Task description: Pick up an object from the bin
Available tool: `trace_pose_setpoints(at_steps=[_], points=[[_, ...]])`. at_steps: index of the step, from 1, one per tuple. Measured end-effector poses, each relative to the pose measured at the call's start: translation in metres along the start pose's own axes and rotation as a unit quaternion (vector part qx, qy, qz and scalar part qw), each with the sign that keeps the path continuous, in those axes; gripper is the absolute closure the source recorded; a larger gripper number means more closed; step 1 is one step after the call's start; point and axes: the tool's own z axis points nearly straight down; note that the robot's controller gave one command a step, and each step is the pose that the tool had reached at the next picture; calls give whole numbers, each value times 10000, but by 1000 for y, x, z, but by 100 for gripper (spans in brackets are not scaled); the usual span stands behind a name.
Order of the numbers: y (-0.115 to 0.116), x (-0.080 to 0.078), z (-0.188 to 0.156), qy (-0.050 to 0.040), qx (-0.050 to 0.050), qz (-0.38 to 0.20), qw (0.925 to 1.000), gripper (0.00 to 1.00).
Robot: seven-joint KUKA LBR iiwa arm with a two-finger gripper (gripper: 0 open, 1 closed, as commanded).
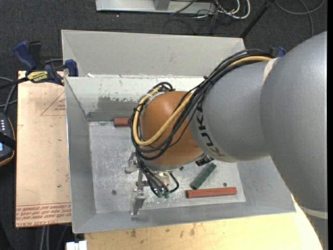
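bin [78,155] with the gripper [138,202] low inside, pincer width impossible to tell. green block [203,176] and red stick [212,192] lie right of the gripper.

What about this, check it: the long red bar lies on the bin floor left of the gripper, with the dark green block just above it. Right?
Wrong side: the camera view shows the long red bar right of the gripper, not left. It does lie on the bin floor, the dark green block just above it.
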Motion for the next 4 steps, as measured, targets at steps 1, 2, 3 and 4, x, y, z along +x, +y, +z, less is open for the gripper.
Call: trace_pose_setpoints(at_steps=[1, 2, 3, 4], points=[[-1, -2, -4, -35, -7, 19, 10000, 0], [-47, -35, 55, -66, -12, -698, 9975, 0], [-63, -42, 27, -35, -9, -228, 9997, 0], [-76, -60, 24, -64, -11, -138, 9999, 0]])
